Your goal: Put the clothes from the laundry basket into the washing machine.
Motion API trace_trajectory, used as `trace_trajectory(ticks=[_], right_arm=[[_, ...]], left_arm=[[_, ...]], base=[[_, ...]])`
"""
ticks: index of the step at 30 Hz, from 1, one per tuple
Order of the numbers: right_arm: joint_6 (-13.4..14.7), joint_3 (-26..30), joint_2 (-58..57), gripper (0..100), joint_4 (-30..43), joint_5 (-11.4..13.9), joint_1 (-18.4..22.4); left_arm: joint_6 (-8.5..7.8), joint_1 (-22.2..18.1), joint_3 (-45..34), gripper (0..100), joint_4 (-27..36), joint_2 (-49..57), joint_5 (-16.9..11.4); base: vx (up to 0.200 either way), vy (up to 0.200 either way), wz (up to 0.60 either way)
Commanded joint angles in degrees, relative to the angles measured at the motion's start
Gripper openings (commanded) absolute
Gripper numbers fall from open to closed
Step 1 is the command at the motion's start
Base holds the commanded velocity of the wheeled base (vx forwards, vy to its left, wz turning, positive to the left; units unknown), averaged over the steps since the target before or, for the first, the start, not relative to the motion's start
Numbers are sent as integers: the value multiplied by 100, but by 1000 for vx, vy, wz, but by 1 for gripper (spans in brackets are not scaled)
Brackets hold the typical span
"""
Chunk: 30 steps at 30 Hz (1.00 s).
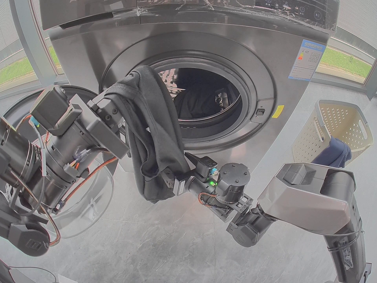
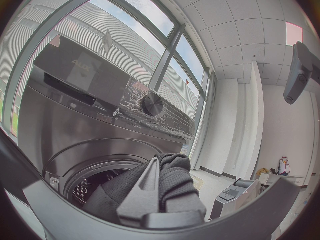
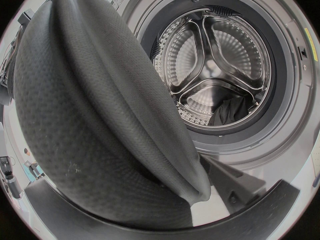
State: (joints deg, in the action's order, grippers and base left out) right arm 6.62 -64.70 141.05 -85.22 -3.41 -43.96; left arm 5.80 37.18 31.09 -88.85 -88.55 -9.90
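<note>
A black garment (image 1: 153,130) hangs in front of the washing machine (image 1: 235,48), at the left edge of its open drum (image 3: 216,60). My left gripper (image 1: 114,99) is shut on the garment's upper end; one of its fingers (image 2: 146,190) presses against the cloth (image 2: 173,177). My right gripper (image 1: 168,177) sits at the garment's lower end, open, with the cloth (image 3: 100,117) draped over one side. Its other finger (image 3: 233,180) stands apart from the cloth. Another dark garment (image 3: 230,110) lies inside the drum.
The washer's glass door (image 1: 86,201) is swung open at the lower left, below my left arm. A beige laundry basket (image 1: 349,118) leans on the floor to the right, with a blue garment (image 1: 333,154) in it. Grey floor lies in front.
</note>
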Motion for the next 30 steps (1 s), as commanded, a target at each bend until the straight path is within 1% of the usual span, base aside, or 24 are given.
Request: trace_trajectory(ticks=[1, 6, 7, 11, 12, 13, 14, 17, 18, 22, 25, 27, 28, 29, 30], right_arm=[[15, -34, 28, 0, -38, -1, 28], [32, 54, -139, 0, -73, -19, 142], [41, 194, -323, 0, -73, -37, 239], [59, 607, -745, 0, -82, -89, 423], [59, 625, -772, 0, -82, -89, 432], [85, 906, -1062, 0, -91, -274, 529], [111, 1073, -1237, 0, -91, -335, 564], [155, 1565, -1694, 0, -100, -362, 687], [155, 1732, -1844, 0, -108, -379, 696], [305, 2286, -2336, 0, -275, -397, 669], [331, 2638, -2591, 0, -284, -397, 634], [340, 3033, -2617, 0, -302, -362, 581], [340, 3033, -2617, 0, -302, -362, 581], [349, 3262, -2547, 0, -311, -344, 458], [349, 3279, -2406, 0, -311, -335, 397]], left_arm=[[17, -36, 20, 0, -1, -30, 6], [26, -141, 73, 0, 16, -83, 49], [26, -255, 73, 0, 16, -118, 49], [26, -378, 91, 0, 25, -197, 67], [26, -387, 91, 0, 25, -206, 67], [26, -440, 82, 0, 25, -233, 76], [26, -484, 82, 0, 25, -241, 76], [26, -563, 29, 0, 25, -329, 76], [26, -589, 3, 0, 25, -373, 76], [17, -607, -147, 0, 25, -461, 67], [17, -589, -191, 0, 25, -479, 58], [9, -580, -138, 0, 16, -523, 67], [9, -580, -138, 0, 16, -523, 67], [17, -580, -94, 0, 16, -505, 76], [17, -580, -68, 0, 16, -488, 76]], base=[[0, 0, 0], [0, 0, 0], [0, 0, 0], [0, 0, 0], [0, 0, 0], [0, 0, 0], [0, 0, 0], [0, 0, 0], [0, 0, 0], [0, 0, 0], [0, 0, 0], [0, 0, 0], [0, 0, 0], [0, 0, 0], [0, 0, 0]])
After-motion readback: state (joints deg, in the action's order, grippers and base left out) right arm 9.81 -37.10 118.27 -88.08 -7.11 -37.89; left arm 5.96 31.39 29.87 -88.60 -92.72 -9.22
